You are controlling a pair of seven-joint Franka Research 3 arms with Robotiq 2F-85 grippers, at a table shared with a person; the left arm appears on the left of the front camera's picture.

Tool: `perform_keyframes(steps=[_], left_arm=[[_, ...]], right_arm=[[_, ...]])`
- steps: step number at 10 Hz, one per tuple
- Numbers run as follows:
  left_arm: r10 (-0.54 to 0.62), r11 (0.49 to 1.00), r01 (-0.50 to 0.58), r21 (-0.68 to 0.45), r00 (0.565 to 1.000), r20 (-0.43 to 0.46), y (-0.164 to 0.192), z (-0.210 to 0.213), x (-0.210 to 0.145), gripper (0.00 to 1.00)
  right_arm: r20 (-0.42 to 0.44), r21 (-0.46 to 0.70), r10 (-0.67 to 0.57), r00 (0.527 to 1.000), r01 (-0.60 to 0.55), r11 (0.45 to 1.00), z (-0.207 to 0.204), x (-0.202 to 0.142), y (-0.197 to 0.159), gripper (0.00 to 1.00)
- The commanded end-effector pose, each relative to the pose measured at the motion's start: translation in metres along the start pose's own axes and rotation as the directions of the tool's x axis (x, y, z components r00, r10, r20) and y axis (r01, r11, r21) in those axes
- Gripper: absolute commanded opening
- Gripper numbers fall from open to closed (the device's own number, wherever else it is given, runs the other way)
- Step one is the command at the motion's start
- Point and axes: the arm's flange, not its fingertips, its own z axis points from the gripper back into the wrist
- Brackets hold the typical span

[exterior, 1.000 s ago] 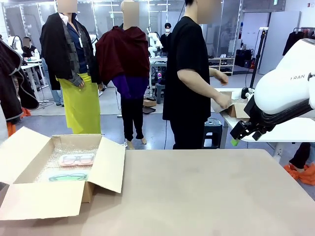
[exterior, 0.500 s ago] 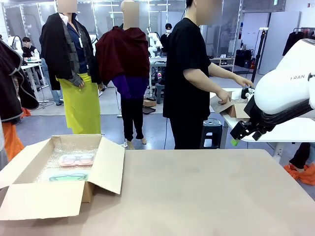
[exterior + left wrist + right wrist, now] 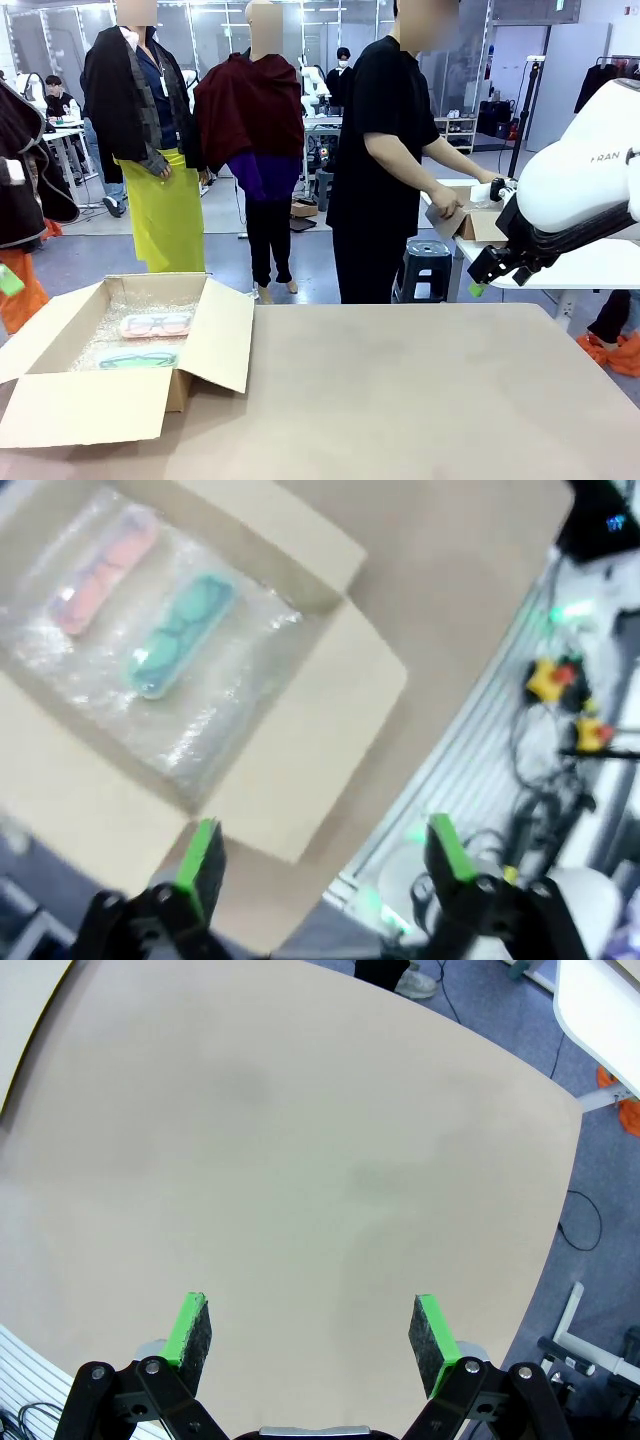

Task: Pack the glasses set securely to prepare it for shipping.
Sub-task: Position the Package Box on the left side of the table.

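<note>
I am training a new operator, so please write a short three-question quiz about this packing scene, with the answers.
1. True or false: both glasses packs already lie inside the open cardboard box.
2. Which pack lies nearer the person's side of the table? A) the pink-red pack B) the teal-green pack
3. Fill in: the packs rest on a sheet of ____.

Key:
1. True.
2. A.
3. Bubble wrap. The left gripper and the right gripper are both open and hold nothing.
</note>
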Motion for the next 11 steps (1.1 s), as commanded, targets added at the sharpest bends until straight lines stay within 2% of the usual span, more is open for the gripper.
perform_keyframes(steps=[1,4,5,6,9,10,11], left_arm=[[-0.134,0.989,0.137,0.059,0.989,-0.061,-0.040,-0.024,0.010,1.00],[-0.272,0.951,0.285,0.118,0.956,-0.112,-0.098,-0.063,0.038,1.00],[-0.309,0.938,0.320,0.132,0.946,-0.100,-0.109,-0.070,0.045,1.00],[-0.315,0.937,0.325,0.128,0.945,-0.093,-0.116,-0.074,0.050,1.00],[-0.299,0.948,0.294,0.124,0.954,0.020,-0.128,-0.072,0.055,1.00],[-0.290,0.952,0.286,0.108,0.956,0.028,-0.126,-0.071,0.055,1.00],[-0.323,0.938,0.326,0.116,0.945,-0.040,-0.127,-0.070,0.060,1.00]], right_arm=[[0.006,-0.001,0.021,1.000,-0.021,1.000,0.001,0.001,-0.001,1.00],[0.006,-0.001,0.021,1.000,-0.021,1.000,0.001,0.001,-0.001,1.00],[0.006,-0.001,0.021,1.000,-0.021,1.000,0.001,0.001,-0.001,1.00],[0.006,-0.001,0.021,1.000,-0.021,1.000,0.001,0.001,-0.001,1.00],[0.006,-0.001,0.021,1.000,-0.021,1.000,0.001,0.001,-0.001,1.00],[0.006,-0.001,0.021,1.000,-0.021,1.000,0.001,0.001,-0.001,1.00],[0.006,-0.001,0.021,1.000,-0.021,1.000,0.001,0.001,-0.001,1.00]])
